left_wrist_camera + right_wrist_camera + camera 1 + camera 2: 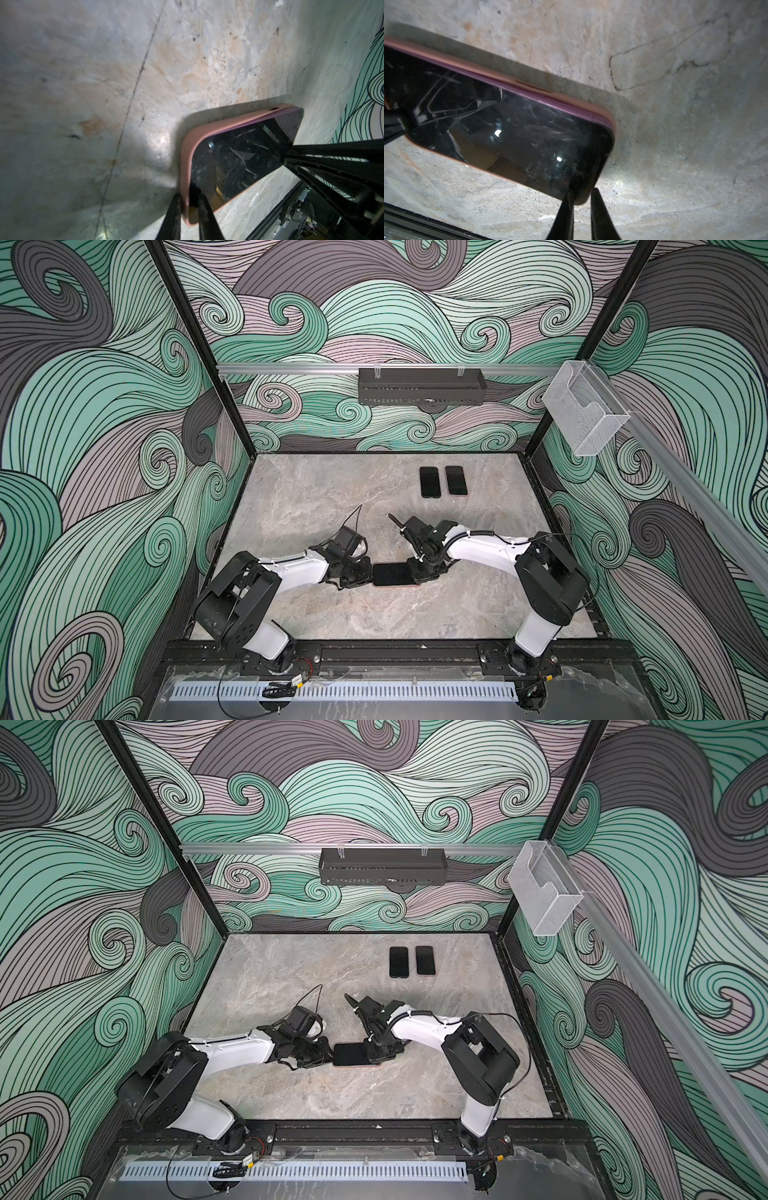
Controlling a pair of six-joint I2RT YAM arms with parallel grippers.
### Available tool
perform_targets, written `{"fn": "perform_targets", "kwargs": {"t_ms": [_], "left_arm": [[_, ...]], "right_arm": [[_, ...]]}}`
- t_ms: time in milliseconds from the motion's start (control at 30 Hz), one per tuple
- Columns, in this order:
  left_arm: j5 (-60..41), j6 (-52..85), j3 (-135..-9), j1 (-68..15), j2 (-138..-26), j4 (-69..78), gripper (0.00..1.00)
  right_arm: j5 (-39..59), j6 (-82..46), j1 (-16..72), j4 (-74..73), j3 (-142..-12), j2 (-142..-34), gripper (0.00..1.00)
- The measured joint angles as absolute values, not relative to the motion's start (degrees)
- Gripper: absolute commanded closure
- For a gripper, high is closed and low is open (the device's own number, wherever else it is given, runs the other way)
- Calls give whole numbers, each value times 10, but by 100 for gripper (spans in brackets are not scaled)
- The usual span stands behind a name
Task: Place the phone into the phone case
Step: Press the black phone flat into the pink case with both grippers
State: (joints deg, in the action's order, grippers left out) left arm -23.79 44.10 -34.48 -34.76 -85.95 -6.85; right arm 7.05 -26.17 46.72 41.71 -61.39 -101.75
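Pink phone case (188, 158), flat on the marble-look table (316, 497), near centre, between both arms. The dark phone (392, 573) lies in it, screen up; its purple side shows above the far long rim, so it is likely not fully seated.
Grip: left gripper (188, 200) pinched on the left end lip; right gripper (582, 192) pinched on the lip at the right near corner.
Handling: steady both ends and press the far edge down evenly, without lifting.
Markings: none legible.
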Motion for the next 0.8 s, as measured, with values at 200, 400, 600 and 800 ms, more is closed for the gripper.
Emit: {"fn": "perform_targets", "kwargs": {"t_ms": [200, 400, 600, 800], "left_arm": [[-230, 446, -343, -351, -856, -68, 83], [-227, 455, -342, -351, -855, -68, 83], [-222, 461, -339, -354, -851, -64, 83], [-218, 465, -336, -354, -846, -60, 83]], "right_arm": [[67, -263, 468, 418, -614, -1019, 85], [62, -268, 472, 418, -614, -1020, 84], [56, -271, 475, 414, -610, -1028, 84], [43, -271, 482, 415, -613, -1030, 84]]}}
